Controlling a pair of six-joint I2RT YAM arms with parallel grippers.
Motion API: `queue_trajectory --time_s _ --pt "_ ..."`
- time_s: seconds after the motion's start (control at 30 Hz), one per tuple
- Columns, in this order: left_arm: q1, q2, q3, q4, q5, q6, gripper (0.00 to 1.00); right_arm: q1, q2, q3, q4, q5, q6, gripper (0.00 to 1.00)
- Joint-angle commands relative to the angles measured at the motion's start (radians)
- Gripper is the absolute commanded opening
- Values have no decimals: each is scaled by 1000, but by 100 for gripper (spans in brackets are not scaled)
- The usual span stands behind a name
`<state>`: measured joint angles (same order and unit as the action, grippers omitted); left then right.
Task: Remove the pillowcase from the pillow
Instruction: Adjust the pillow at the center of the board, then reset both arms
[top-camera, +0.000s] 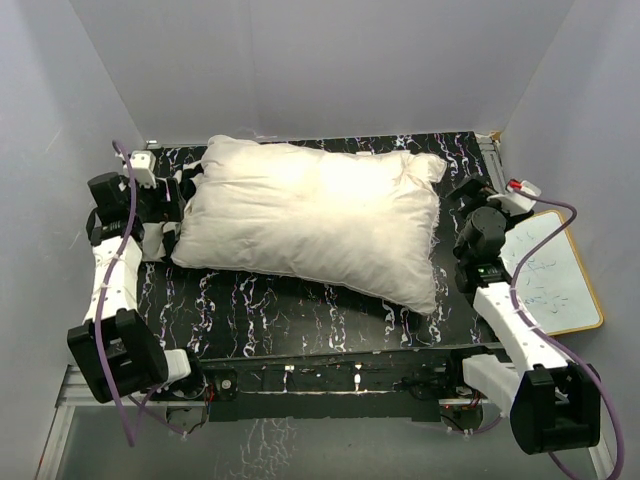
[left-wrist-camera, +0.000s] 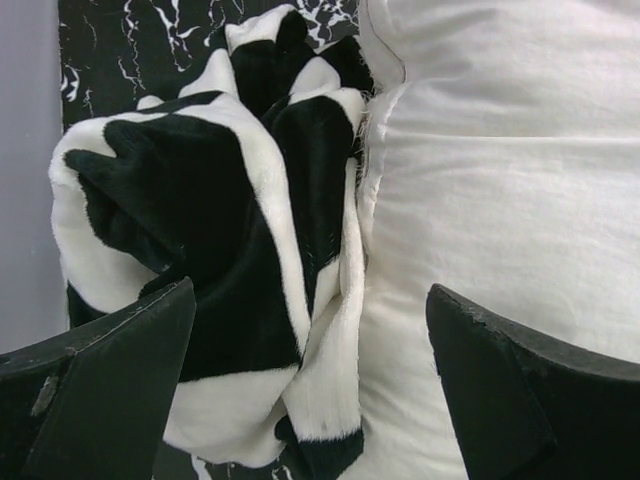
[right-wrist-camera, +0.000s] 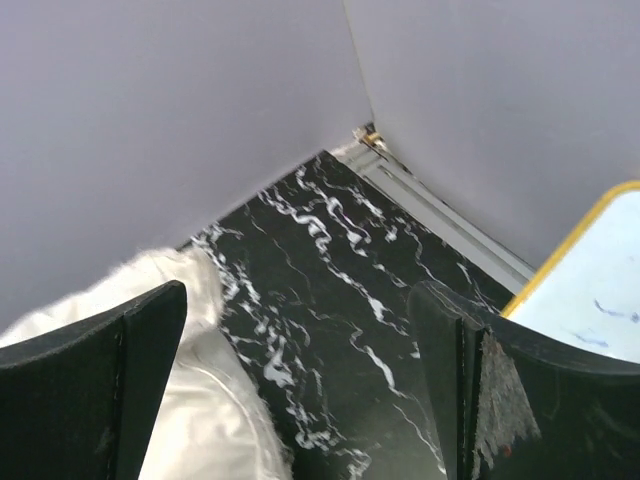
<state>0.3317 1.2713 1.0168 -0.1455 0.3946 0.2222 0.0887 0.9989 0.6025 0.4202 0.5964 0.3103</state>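
While L tool (left-wrist-camera: 310, 295) & R tool (right-wrist-camera: 298, 290) gape, pillowcase (left-wrist-camera: 200, 250) bunches against pillow (left-wrist-camera: 500, 180).

The pillow (top-camera: 320, 220) is plain off-white with a faint yellowish tinge. The pillowcase (left-wrist-camera: 220, 260), left of centre in the left wrist view, shows big black and white plush patches. The desk (top-camera: 300, 320) is black with white marble veins. The whiteboard (top-camera: 555, 275) at right has a yellow-tan frame.

Two white-shelled arms with black joints, the left arm (top-camera: 108, 285) and right arm (top-camera: 512, 325), each trail a purple cable (top-camera: 131, 215); their wedge-shaped fingers (left-wrist-camera: 100, 400) are matte black.
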Motion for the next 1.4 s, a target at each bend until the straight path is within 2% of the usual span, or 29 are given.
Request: queue_trajectory --time_s 0.0,0.17,0.33,0.37,0.47,0.63,0.77,0.83,0.9,0.97,1.0,1.03,1.07,1.1,1.17,1.2,1.27,1.37 --pt "3 -1 -74 147 45 -104 97 -1 -6 -90 -21 79 -54 98" --pt "4 -27 -326 439 61 -217 97 -1 62 -182 14 83 -46 98" --pt "3 4 -619 930 115 -338 97 -1 173 -225 75 59 16 98" --pt "3 26 -662 1013 135 -355 97 -2 177 -279 138 45 38 98" --pt "0 117 -734 1202 171 -405 97 -4 179 -431 471 -104 -21 98" --pt "-21 272 -801 1441 119 -365 97 -9 291 -441 595 -136 -111 98" --pt "-66 369 -820 1552 27 -361 97 -10 384 -431 701 -220 -181 98" --pt "-122 369 -809 1513 -19 -303 97 -10 451 -421 743 -241 -193 98" --pt "-189 372 -806 1470 -136 -248 97 -10 495 -423 794 -298 -222 98" --pt "-214 430 -808 1573 -186 -254 97 -10 546 -423 833 -420 -282 98" --pt "-228 399 -776 1416 -214 -239 97 -10 577 -425 876 -461 -305 98" --pt "-244 396 -741 1358 -256 -230 97 -9 590 -418 885 -476 -314 98" --pt "-257 418 -743 1390 -279 -228 97 -9 590 -408 867 -478 -311 98" --pt "-262 418 -746 1422 -285 -229 97 -14 590 -398 844 -479 -306 98" --pt "-262 403 -739 1366 -285 -224 97 -43 598 -377 818 -524 -290 98" --pt "-262 416 -750 1420 -285 -229 97 -59 597 -372 803 -553 -283 98" --pt "-262 396 -746 1374 -284 -228 97 -63 589 -374 795 -559 -283 98" --pt "-262 406 -753 1402 -283 -229 97 -63 575 -381 787 -565 -287 98"
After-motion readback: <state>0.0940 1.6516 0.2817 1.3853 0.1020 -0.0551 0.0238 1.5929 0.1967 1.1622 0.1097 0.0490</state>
